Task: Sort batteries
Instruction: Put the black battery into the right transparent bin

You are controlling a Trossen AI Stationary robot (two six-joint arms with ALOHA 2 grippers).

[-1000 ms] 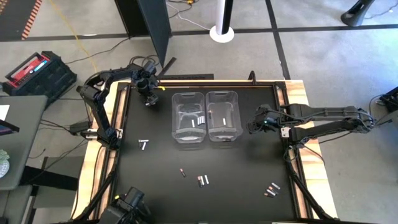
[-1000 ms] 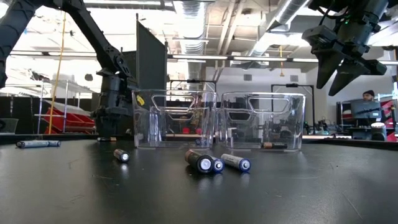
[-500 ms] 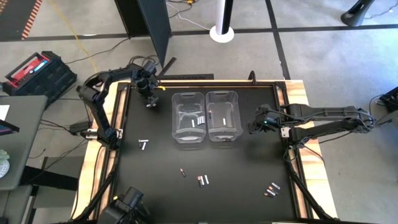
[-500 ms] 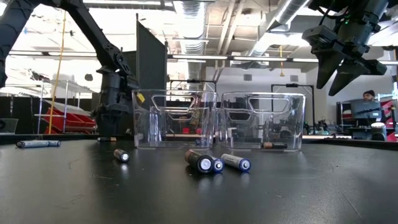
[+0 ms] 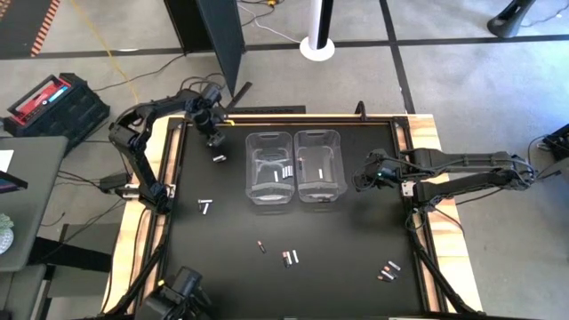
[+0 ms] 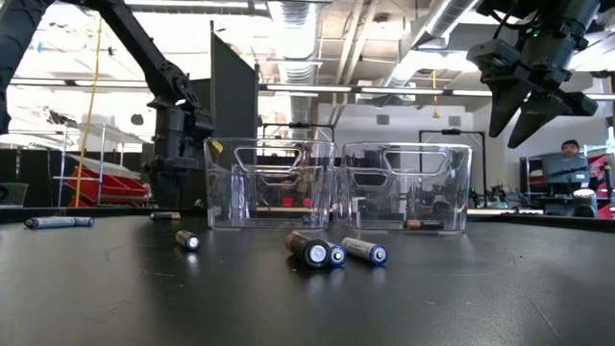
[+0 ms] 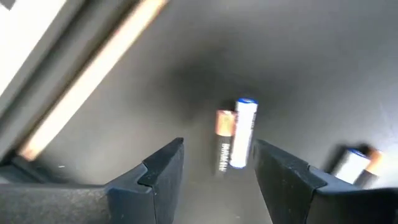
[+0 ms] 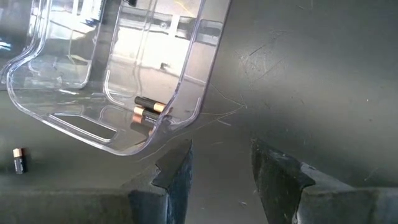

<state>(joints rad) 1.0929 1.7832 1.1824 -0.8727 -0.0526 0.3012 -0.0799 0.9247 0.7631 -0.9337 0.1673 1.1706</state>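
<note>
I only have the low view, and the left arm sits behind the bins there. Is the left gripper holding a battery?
Observer: No. The left wrist view shows the left gripper open and empty, above the table.
Operator: Any batteries near it?
Observer: Yes, two lie side by side just ahead of its fingers: a dark battery with a copper end and a white battery with a blue end.
Operator: And where is the right gripper over the table?
Observer: From above, the right gripper is open and empty, beside the outer wall of the right bin, not over it.
</note>
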